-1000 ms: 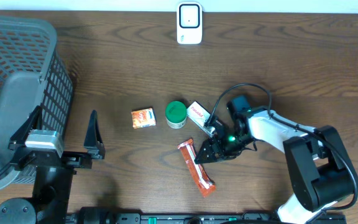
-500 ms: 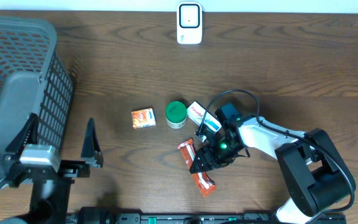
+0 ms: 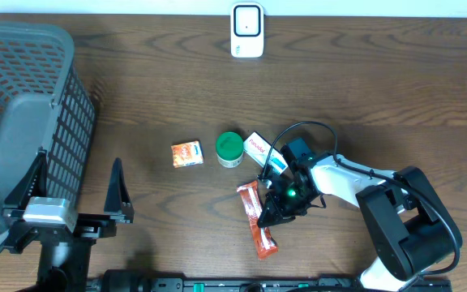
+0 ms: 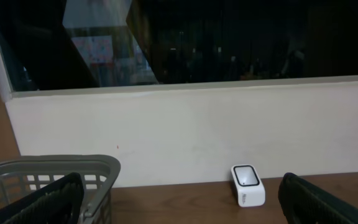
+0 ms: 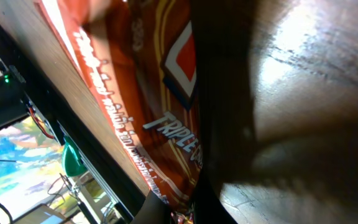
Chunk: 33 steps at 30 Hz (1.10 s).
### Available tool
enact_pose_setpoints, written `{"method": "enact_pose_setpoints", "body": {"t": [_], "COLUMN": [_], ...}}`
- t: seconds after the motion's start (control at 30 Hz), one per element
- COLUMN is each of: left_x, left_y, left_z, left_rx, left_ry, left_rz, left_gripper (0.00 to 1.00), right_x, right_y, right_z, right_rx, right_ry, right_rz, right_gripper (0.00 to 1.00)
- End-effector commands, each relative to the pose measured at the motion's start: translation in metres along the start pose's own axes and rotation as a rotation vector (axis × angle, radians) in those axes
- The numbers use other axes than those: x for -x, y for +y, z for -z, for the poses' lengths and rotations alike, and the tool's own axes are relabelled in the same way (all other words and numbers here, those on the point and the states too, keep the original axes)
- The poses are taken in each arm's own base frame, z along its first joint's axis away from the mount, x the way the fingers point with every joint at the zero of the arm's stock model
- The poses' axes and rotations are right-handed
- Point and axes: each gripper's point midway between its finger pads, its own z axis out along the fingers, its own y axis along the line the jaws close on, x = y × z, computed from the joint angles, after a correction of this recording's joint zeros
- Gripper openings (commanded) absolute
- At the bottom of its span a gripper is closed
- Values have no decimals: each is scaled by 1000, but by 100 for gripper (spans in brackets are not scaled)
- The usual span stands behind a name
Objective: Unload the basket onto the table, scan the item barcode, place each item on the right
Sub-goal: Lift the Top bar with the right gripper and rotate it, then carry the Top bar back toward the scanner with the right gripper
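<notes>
An orange snack bar wrapper [image 3: 254,219] lies flat on the wooden table, front centre. My right gripper [image 3: 269,216] is down at its right edge, and its jaws are shut on that edge. In the right wrist view the wrapper [image 5: 135,93] fills the left half and its rim is pinched between the dark fingers [image 5: 166,208]. The white barcode scanner [image 3: 247,31] stands at the table's far edge, also seen from the left wrist as the scanner [image 4: 247,185]. My left gripper [image 3: 73,186] hovers wide open at the front left, holding nothing.
A grey mesh basket [image 3: 23,97] takes up the left side, its rim [image 4: 55,167] showing in the left wrist view. A small orange box [image 3: 187,153], a green-lidded tub [image 3: 229,148] and a white packet [image 3: 257,148] lie mid-table, just beyond the bar.
My right gripper moved left onto the snack bar and its jaws shut on the wrapper edge; the bar shifted slightly. The left arm drifted a little toward the front.
</notes>
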Motion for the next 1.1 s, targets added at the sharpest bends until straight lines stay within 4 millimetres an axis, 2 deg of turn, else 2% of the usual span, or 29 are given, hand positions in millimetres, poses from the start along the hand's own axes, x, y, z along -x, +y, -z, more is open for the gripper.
{"method": "enact_pose_setpoints", "body": {"t": [0.0, 0.13, 0.33, 0.43, 0.57, 0.6, 0.73, 1.07], "left_x": [0, -1, -6, -6, -11, -11, -12, -5], "left_y": [-1, -1, -1, -1, -2, -2, -3, -5], "left_z": [2, 2, 2, 2, 5, 11, 27, 54], "left_rx": [-6, -7, -7, -7, -7, -7, -7, -6], "left_ry": [-6, 0, 18, 20, 39, 34, 23, -49], "left_rz": [10, 11, 12, 12, 14, 14, 12, -5], "left_gripper": [99, 99, 99, 99, 99, 99, 99, 99], "right_x": [-5, 0, -1, -10, -31, -42, -58, -76], "right_y": [-17, -11, 19, 41, 67, 77, 98, 117], "right_z": [-6, 2, 36, 56, 79, 87, 100, 118], "right_rx": [-77, -85, -96, -74, -43, -16, 47, 77], "right_ry": [15, -15, -116, -170, -221, -234, -272, -358], "right_rz": [-26, 0, 92, 145, 196, 216, 248, 305], "right_gripper": [1, 1, 1, 1, 1, 1, 1, 1]}}
